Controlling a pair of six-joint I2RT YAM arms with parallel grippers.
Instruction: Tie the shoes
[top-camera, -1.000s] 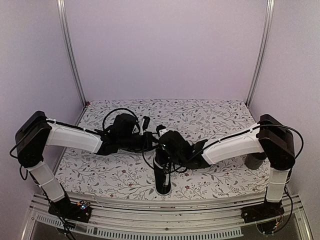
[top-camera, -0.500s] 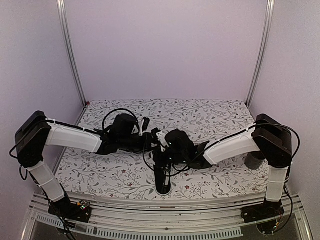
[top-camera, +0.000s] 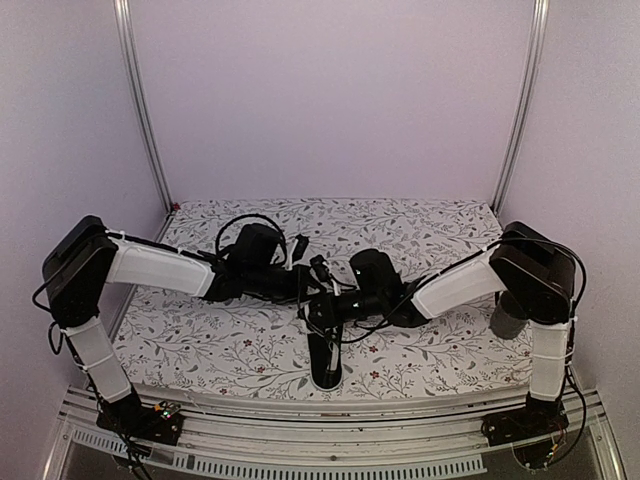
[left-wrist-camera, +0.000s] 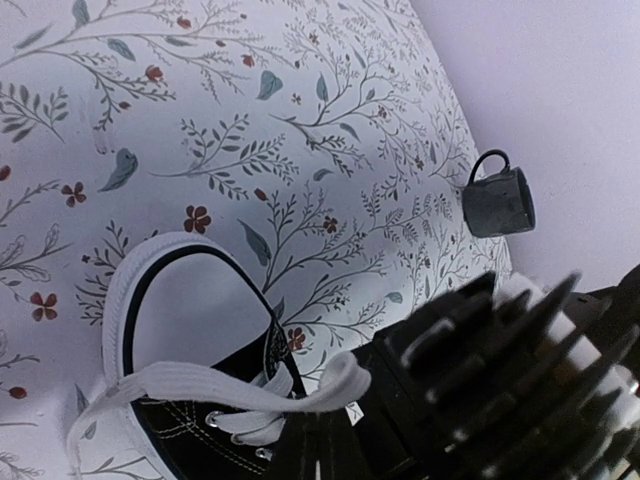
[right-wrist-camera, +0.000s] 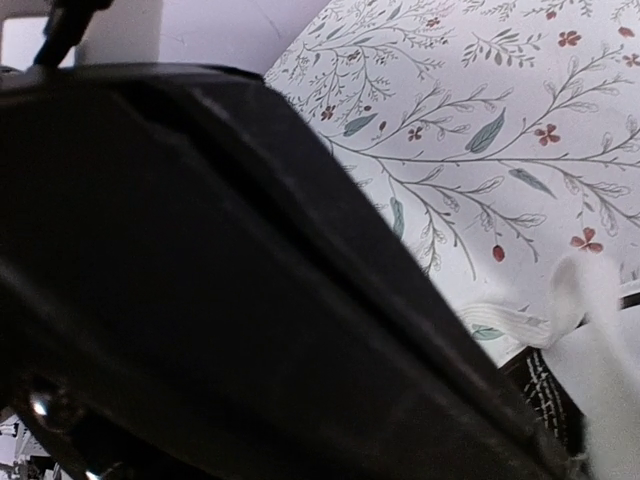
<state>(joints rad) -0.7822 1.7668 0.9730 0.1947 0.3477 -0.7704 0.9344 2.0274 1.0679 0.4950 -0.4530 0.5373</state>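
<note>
Your left arm (top-camera: 160, 268) reaches in low from the left edge across the flowered tabletop (top-camera: 420, 230); its left fingers (top-camera: 298, 281) end near the middle of the cloth and are pressed fully together, with no gap between them; in the left wrist view a flat white lace (left-wrist-camera: 230, 382) lies slack and curled across the frame above the shoe and runs to the dark shapes at the bottom centre; you cannot tell from any view whether this pair or the other pinches it. The sneaker (top-camera: 324, 362) sits at the centre of the tabletop close to its near edge, lying lengthwise front to back, just on the near side of the spot where the two sets of fingers meet; it is black with a white sole; the left wrist view shows you its white toe cap (left-wrist-camera: 195, 315) and a few eyelets with lace crossed through them. The right fingers (top-camera: 322, 303) come in from the right over the far end of the sneaker, just beside the left pair; they too are squeezed completely closed; the right wrist view is mostly blocked by a dark blurred body, with a blurred white strand at its right edge. Your right arm (top-camera: 450, 285) slopes down from the right edge; a dark grey mug (left-wrist-camera: 497, 201) stands upright by that edge, well apart from the sneaker.
</note>
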